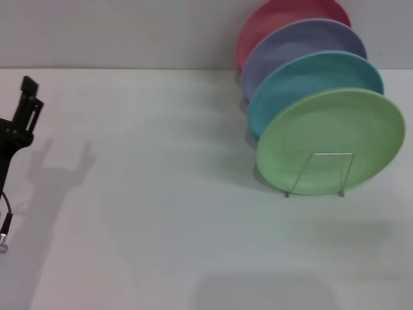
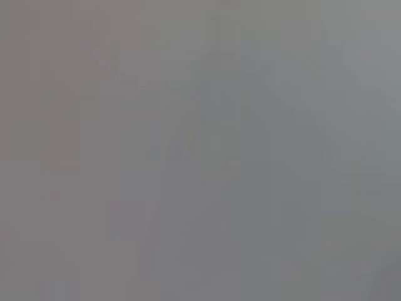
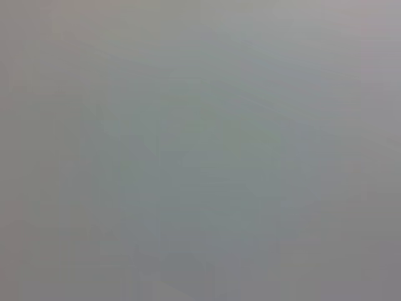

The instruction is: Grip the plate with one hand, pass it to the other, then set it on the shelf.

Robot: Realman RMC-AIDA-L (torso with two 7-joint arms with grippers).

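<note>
The light green plate (image 1: 335, 126) stands on edge at the front of the shelf (image 1: 328, 154), a silver wire rack at the right of the table, and leans back against the plates behind it. Nothing holds it. My left gripper (image 1: 19, 103) shows only at the far left edge of the head view, raised above the table and far from the plate. One black finger (image 1: 29, 93) points up, and its shadow on the table shows two prongs set apart. The right gripper is out of view. Both wrist views show plain grey.
Behind the green plate, a turquoise plate (image 1: 310, 77), a lavender plate (image 1: 290, 45) and a pink plate (image 1: 271, 19) stand in a row toward the back wall. The white table (image 1: 161, 194) spreads between my left arm and the rack.
</note>
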